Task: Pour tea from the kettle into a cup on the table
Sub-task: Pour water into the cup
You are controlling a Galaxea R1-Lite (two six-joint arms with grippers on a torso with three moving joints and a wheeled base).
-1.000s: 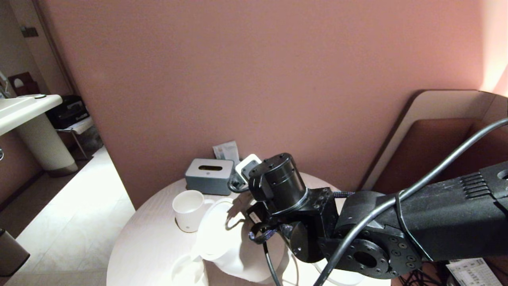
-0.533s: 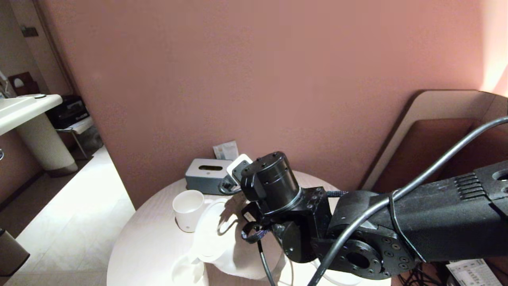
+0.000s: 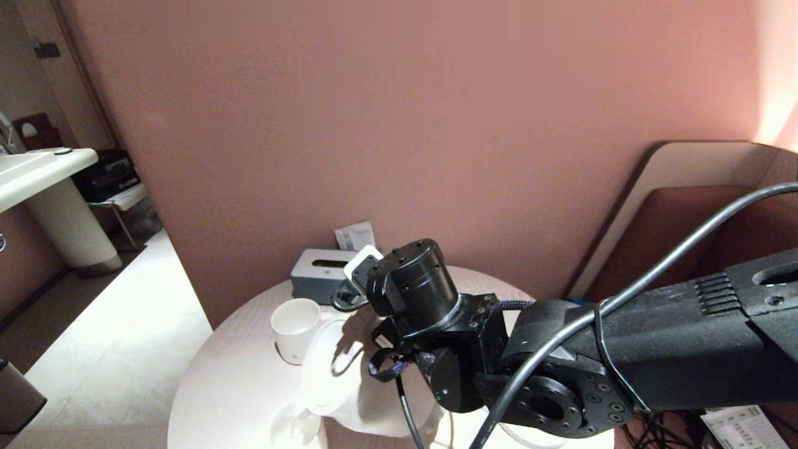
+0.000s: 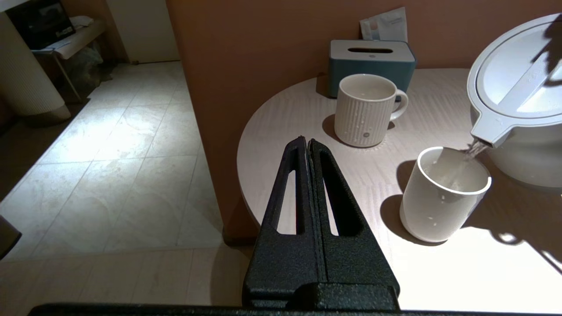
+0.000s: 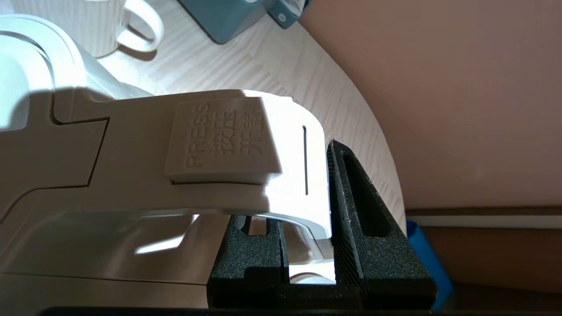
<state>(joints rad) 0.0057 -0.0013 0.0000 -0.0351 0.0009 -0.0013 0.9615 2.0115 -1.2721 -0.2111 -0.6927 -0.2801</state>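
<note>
The white kettle (image 4: 518, 101) hangs tilted over the round white table (image 4: 285, 114), its spout (image 4: 483, 136) above the plain white cup (image 4: 443, 197). A thin stream of liquid runs from the spout into the cup. My right gripper (image 5: 303, 184) is shut on the kettle's loop handle (image 5: 290, 145), one finger on each side. In the head view the right arm (image 3: 561, 374) covers much of the kettle (image 3: 340, 380), and the cup (image 3: 293, 429) shows only as a bright shape at the table's near left. My left gripper (image 4: 307, 142) is shut and empty, off the table's left edge.
A white ribbed mug (image 4: 366, 109) with a handle stands behind the cup, beside the kettle. A grey-blue tissue box (image 4: 371, 59) and sachets (image 4: 386, 24) sit at the table's back by the wall. Tiled floor (image 4: 109, 145) lies to the left.
My right wrist has swung leftward and the kettle has shifted left and tipped further toward the cup. The mug and tissue box have stayed put.
</note>
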